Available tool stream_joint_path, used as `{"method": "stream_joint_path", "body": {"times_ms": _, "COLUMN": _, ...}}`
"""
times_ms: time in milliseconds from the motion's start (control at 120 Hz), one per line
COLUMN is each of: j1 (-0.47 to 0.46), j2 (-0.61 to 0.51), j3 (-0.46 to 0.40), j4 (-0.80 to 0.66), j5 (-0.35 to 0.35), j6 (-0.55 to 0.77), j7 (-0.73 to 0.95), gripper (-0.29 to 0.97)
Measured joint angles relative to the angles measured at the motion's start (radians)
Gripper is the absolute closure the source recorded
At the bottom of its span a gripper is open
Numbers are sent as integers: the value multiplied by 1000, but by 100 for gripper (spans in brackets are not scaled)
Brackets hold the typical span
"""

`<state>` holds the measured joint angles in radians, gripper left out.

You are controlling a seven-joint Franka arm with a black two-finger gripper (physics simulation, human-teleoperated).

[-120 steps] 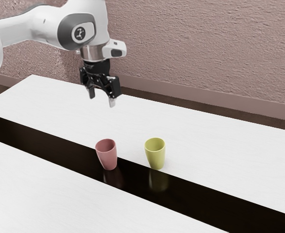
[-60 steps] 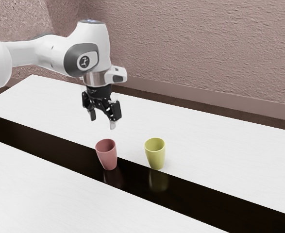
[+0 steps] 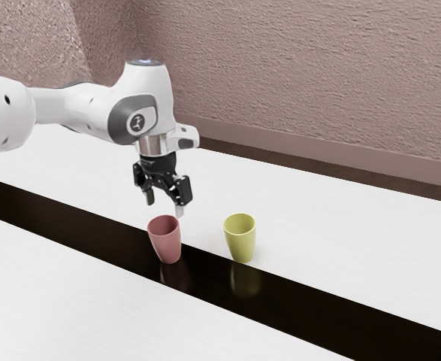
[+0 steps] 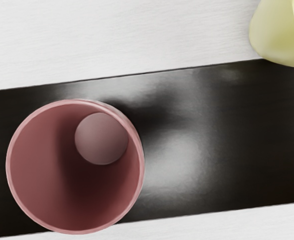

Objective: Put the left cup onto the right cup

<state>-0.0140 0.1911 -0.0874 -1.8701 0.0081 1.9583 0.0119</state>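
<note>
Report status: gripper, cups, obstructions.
Open gripper just above pink cup. It stands upright on dark strip, not gripped. Upright yellow cup beside it, apart. Nothing between them.

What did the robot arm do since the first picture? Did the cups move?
The black two-finger gripper came down and slightly toward the exterior view's right. It now hangs open just above the pink tapered cup. It grabbed nothing. That cup and the yellow-green tapered cup stayed upright in their places.
</note>
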Motion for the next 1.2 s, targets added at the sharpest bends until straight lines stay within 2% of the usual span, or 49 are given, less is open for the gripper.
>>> {"method": "stream_joint_path", "body": {"times_ms": 558, "j1": 1, "j2": 92, "j3": 26, "j4": -10, "j5": -30, "j6": 60, "j7": 0, "gripper": 6}}
{"method": "stream_joint_path", "body": {"times_ms": 1200, "j1": -15, "j2": 176, "j3": 36, "j4": 21, "j5": -23, "j6": 90, "j7": 0, "gripper": 11}}
